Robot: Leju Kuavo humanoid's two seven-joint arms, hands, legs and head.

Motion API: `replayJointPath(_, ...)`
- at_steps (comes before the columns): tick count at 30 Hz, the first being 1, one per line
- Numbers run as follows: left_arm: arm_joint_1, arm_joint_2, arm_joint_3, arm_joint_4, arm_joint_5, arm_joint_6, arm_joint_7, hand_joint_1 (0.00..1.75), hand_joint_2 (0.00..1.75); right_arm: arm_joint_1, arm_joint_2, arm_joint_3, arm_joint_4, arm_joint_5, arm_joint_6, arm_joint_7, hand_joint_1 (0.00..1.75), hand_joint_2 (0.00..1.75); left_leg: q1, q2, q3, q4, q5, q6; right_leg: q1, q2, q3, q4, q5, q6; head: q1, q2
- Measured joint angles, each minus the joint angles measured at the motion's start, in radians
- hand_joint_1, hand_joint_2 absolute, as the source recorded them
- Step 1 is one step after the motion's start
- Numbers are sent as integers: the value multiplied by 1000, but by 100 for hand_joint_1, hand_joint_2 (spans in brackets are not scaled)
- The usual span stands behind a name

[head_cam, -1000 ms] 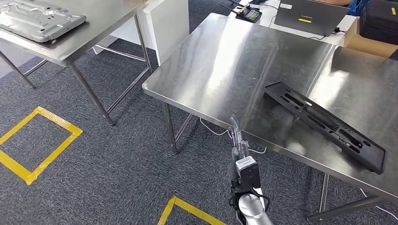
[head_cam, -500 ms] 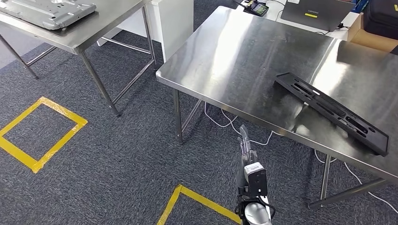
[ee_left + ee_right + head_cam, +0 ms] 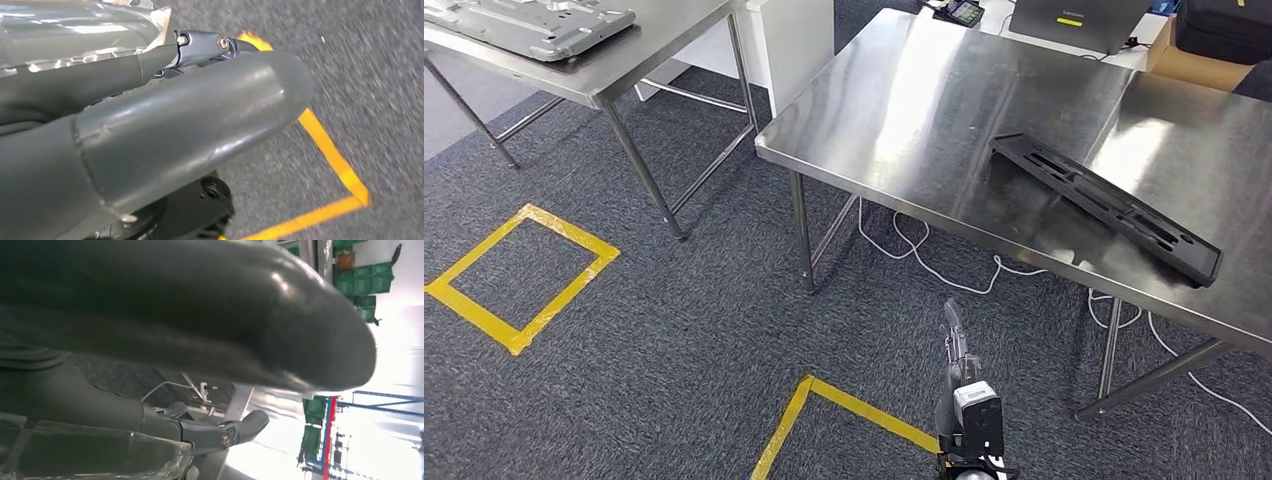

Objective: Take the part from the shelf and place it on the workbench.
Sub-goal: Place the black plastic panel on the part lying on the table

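Observation:
A long black slotted part (image 3: pixel 1104 205) lies flat on the steel workbench (image 3: pixel 924 110), toward its right side near the front edge. My right hand (image 3: pixel 956 335) comes up from the bottom of the head view with its fingers straight, holding nothing. It is over the carpet, short of the bench's front edge and apart from the part. In the right wrist view the right hand (image 3: pixel 200 315) has a thick thumb and one outstretched finger, with nothing between them. My left hand (image 3: pixel 175 125) hangs over the carpet, its fingers apart around nothing.
A second steel table (image 3: pixel 624 60) at the far left carries a grey metal plate (image 3: pixel 534 25). Yellow tape squares (image 3: pixel 524 270) mark the carpet. White cables (image 3: pixel 944 265) trail under the bench. A laptop (image 3: pixel 1074 20) and a cardboard box (image 3: pixel 1204 65) sit behind it.
The whole picture has shifted, so the camera has moved. The bench edge now lies farther from my right hand, which sits lower in the picture. The black part stays on the bench.

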Motion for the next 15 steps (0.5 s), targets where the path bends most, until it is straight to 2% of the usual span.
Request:
replayJointPath(1,0,0,0,0,0,0,0,0,0,1,0,-1,-2,0,0,0,0,0,5,-1,52,-67,15,-5,-2,0,-12,9,4,6,0,0)
replayJointPath(2,0,-1,0,0,0,0,-1,0,0,2,0,-1,-6,0,0,0,0,0,5,-3,102,-138,15,-6,-3,0,-23,18,8,12,-1,0)
replayJointPath(3,0,-2,0,0,0,0,-1,0,0,2,0,-2,-9,0,0,0,0,0,4,-5,136,-194,5,-5,-2,0,-31,26,13,19,-1,0)
replayJointPath(4,0,-3,0,-1,-1,0,-2,0,0,3,0,-3,-14,0,0,0,0,0,1,-7,153,-227,-7,0,-1,-1,-39,30,18,27,-2,0)
replayJointPath(6,0,-3,0,-1,-6,0,-4,0,0,6,0,-6,-22,1,-1,1,0,0,-6,-5,144,-242,-4,23,2,-1,-51,32,32,45,0,0)
replayJointPath(7,0,-4,0,-1,-11,0,-4,0,0,11,-1,-8,-26,0,-1,2,0,0,-8,-3,133,-245,5,37,2,1,-60,39,28,50,-1,0)
replayJointPath(8,0,-4,0,-1,-15,0,-4,0,0,17,-2,-10,-31,0,-3,3,0,0,-9,0,120,-248,17,52,1,3,-74,59,8,49,2,0)
replayJointPath(9,0,-4,-1,-1,-18,-1,-4,0,0,24,-3,-13,-36,-1,-4,5,0,0,-10,2,106,-251,29,64,1,5,-91,98,-30,44,4,0)
replayJointPath(10,0,-4,-1,-1,-20,-1,-4,0,0,31,-5,-15,-40,-2,-6,6,0,0,-13,4,91,-251,40,71,-2,7,-109,153,-77,36,6,0)
replayJointPath(11,0,-4,-1,-1,-22,-2,-5,0,0,37,-8,-17,-44,-4,-8,7,0,0,-15,5,77,-250,51,75,-2,8,-126,219,-120,32,10,0)
replayJointPath(12,0,-3,-1,-1,-24,-2,-5,0,0,44,-10,-19,-46,-6,-10,7,0,0,-17,6,63,-250,62,76,-3,9,-133,278,-146,33,10,0)
replayJointPath(13,1,-3,-1,-1,-26,-3,-5,0,0,50,-13,-19,-47,-8,-12,7,0,0,-19,8,48,-249,73,75,-4,9,-129,313,-150,41,10,0)
replayJointPath(14,1,-3,-1,-1,-28,-4,-5,0,0,56,-15,-20,-48,-10,-13,7,0,0,-20,9,36,-248,84,74,-4,10,-110,317,-135,52,10,0)
replayJointPath(15,1,-3,-1,-1,-30,-5,-5,0,0,60,-17,-20,-50,-11,-14,6,0,0,-21,10,24,-247,95,72,-4,10,-73,281,-110,61,10,0)
